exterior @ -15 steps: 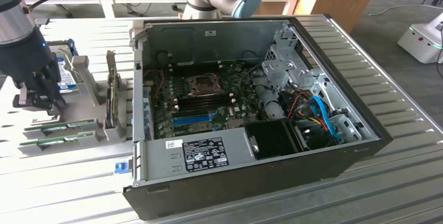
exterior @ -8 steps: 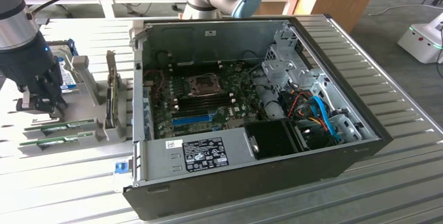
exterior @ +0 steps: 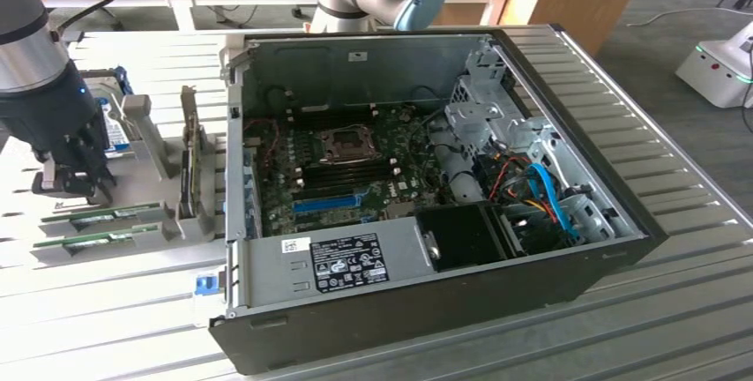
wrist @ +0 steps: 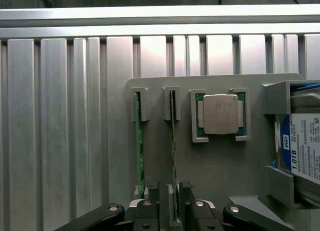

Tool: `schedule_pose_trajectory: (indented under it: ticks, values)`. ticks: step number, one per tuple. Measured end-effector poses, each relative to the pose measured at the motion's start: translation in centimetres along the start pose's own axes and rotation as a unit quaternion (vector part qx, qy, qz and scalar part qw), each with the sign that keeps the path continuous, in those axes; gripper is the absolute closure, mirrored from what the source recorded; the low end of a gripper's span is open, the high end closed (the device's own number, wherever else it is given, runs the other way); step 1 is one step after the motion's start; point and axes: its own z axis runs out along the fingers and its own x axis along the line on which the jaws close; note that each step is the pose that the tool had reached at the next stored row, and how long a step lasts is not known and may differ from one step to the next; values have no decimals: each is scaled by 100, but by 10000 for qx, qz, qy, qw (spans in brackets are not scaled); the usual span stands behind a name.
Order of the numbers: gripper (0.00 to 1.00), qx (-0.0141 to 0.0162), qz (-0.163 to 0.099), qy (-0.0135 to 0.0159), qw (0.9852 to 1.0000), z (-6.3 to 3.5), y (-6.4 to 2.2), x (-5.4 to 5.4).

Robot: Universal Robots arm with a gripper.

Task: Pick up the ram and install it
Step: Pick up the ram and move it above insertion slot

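Two ram sticks stand on edge in a grey holder (wrist: 150,88), thin green boards side by side (wrist: 139,141) (wrist: 173,141). In the exterior view they lie at the left, outside the case (exterior: 108,216) (exterior: 100,240). My gripper (wrist: 169,191) hangs over their near end, open. Its dark fingers (wrist: 152,190) stand on either side of the stick nearer the CPU chip, with a gap showing. In the exterior view the gripper (exterior: 73,190) is just above the holder's front end. The motherboard's memory slots (exterior: 353,169) lie inside the open PC case (exterior: 588,262).
A silver CPU chip (wrist: 220,114) sits in the holder beside the sticks, and a hard drive with a blue label (wrist: 302,151) stands past it. The case wall (exterior: 242,178) rises on the exterior view's right of the holder. Ribbed metal tabletop (exterior: 106,310) surrounds everything.
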Motion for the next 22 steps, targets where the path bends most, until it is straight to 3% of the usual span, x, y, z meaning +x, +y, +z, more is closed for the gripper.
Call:
schedule_pose_trajectory:
  ticks: [14,22]
  values:
    - [70,0,1,0,10000,50,0,4]
    - [70,0,0,0,10000,49,-4,77]
